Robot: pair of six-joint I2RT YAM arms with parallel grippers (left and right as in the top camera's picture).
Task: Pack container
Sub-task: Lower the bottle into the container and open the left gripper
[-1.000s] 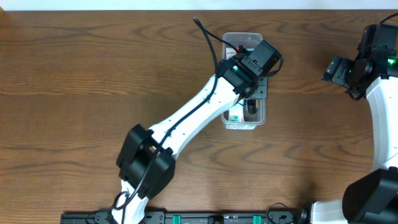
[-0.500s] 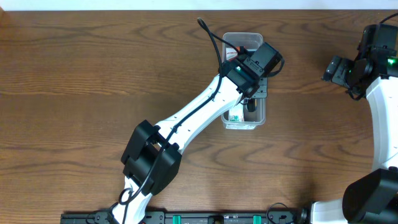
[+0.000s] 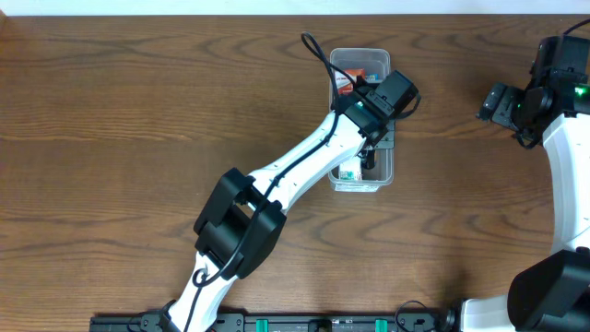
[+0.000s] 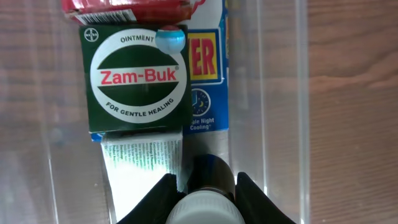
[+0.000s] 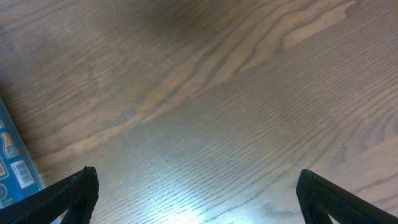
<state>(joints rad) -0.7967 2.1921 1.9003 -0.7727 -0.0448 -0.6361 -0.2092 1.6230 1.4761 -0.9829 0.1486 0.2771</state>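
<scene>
**Container** (image 3: 361, 187): a clear bin lying lengthwise near the far edge of the desk (image 3: 111, 138), a little right of its middle.

**Contents:** a red packet (image 4: 130, 7) lies at the far end. Next to it, a green Zam-Buk box (image 4: 135, 78) rests on a blue box (image 4: 208, 87). A dark bottle (image 4: 212, 173) with a white cap sits just beside a white box, between it and the container's right wall.

**Left gripper** (image 4: 205, 202): reaches into the near half of the container, with its fingers clamped on either side of the bottle's cap.

**Right gripper** (image 5: 196, 179): hangs over bare wood near the right edge of the desk, well apart from the container. Its fingers are spread wide and hold nothing. A blue carton (image 5: 9, 162) shows at the left border of the right wrist view.
</scene>
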